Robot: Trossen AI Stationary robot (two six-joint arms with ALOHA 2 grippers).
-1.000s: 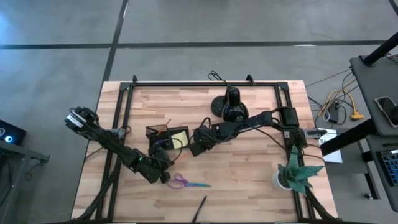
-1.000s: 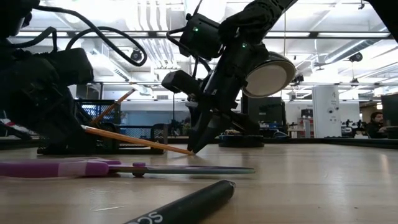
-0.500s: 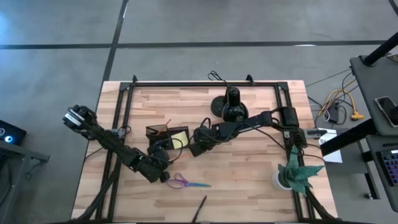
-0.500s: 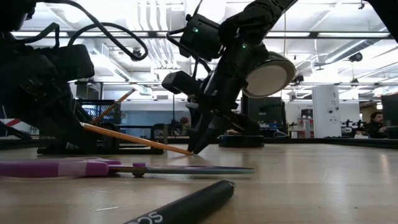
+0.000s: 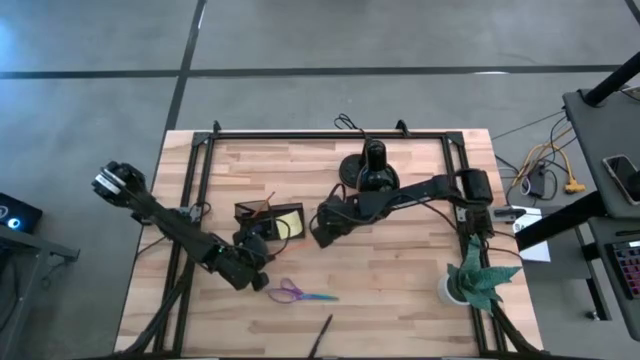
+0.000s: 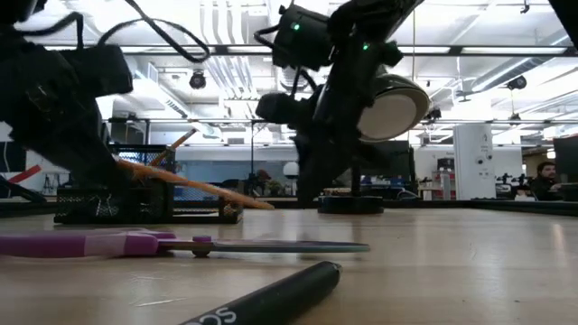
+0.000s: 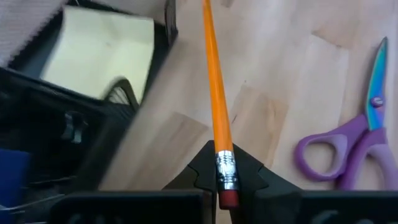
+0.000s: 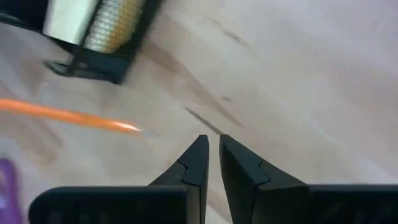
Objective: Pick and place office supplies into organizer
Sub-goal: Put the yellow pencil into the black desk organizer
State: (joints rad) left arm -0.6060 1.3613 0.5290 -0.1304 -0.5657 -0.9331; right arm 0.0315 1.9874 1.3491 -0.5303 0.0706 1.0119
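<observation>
- The orange pencil (image 7: 216, 106) is pinched at its eraser end by the left gripper (image 7: 219, 180), whose fingers are pressed together on it.
- In the low view the pencil (image 6: 194, 187) is seen tilted, with its tip in the air above the table (image 6: 452, 253), near the organizer (image 6: 135, 206).
- In the high view the left gripper (image 5: 255, 268) is found just beside the organizer (image 5: 262, 217), on the side toward the scissors (image 5: 300, 294).
- A yellow sticky-note pad (image 7: 99, 56) is seen lying in the organizer.
- The purple-handled scissors (image 7: 348, 143) are lying flat on the table, apart from the pencil.
- The right gripper (image 8: 211, 155) is held over bare wood with its fingers almost pressed together, and nothing is held between them.
- In the high view the right gripper (image 5: 322, 232) is placed between the organizer and the black lamp (image 5: 372, 172).
- A black pen (image 6: 271, 293) is lying at the near edge of the table.
</observation>
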